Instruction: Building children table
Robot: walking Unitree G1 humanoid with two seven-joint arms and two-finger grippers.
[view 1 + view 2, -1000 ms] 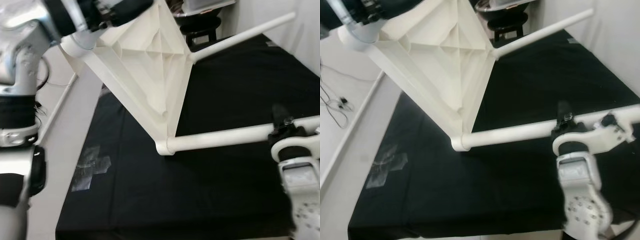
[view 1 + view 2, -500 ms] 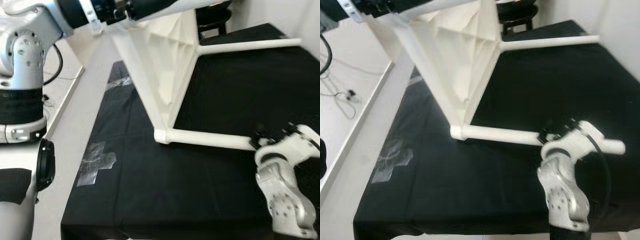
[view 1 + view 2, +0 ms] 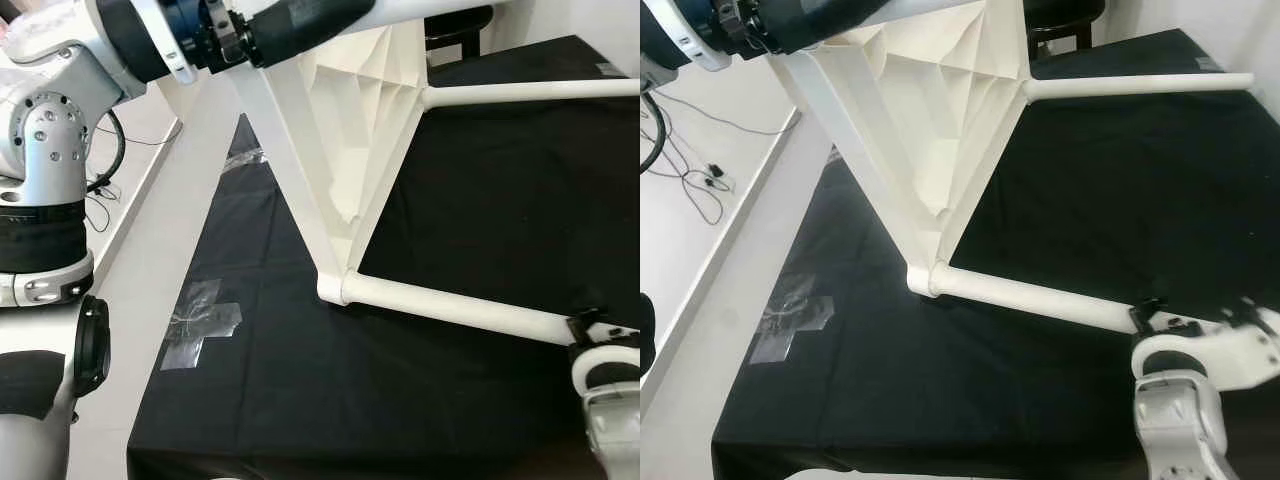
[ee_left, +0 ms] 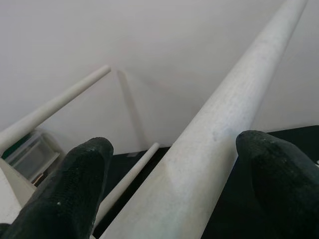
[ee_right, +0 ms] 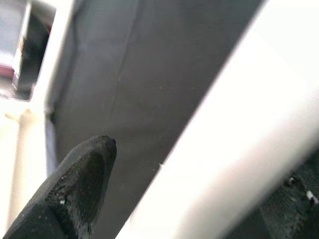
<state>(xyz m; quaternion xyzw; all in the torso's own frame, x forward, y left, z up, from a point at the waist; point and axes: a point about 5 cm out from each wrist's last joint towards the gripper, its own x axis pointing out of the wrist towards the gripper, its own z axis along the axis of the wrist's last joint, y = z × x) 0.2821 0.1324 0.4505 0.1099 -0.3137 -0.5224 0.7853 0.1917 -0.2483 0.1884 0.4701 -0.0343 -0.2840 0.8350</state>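
Left gripper (image 4: 169, 184) clamped one upper table leg (image 4: 219, 124), right gripper (image 3: 1180, 325) open around lower leg (image 3: 1040, 297); tabletop (image 3: 940, 110) stood tilted on edge over black cloth (image 3: 940, 390), likely for flipping.

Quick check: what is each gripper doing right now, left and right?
Left gripper: shut on a white table leg, one black finger on each side.
Right gripper: open around the lower table leg near its outer end.
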